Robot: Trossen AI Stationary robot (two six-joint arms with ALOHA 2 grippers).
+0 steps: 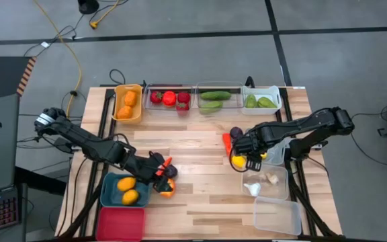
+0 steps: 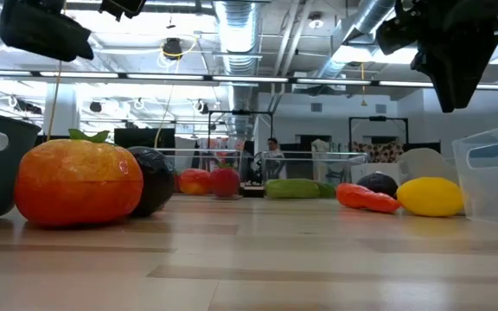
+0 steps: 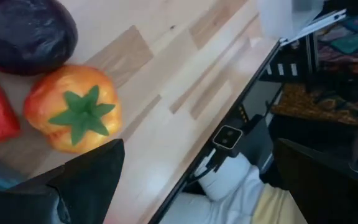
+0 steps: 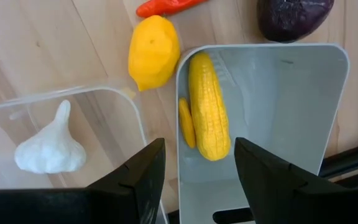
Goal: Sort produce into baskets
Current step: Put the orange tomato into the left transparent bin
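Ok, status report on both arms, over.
Right claw open above corn in white bin. Left claw open by orange tomato. Nothing blocking.

- No text, label, brand, number or sign can be read on the produce, the bins, the table or the arms

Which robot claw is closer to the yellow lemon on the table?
The right claw. It hangs almost over the lemon, beside the bin holding corn. The left claw is far across the table, by the orange tomato.
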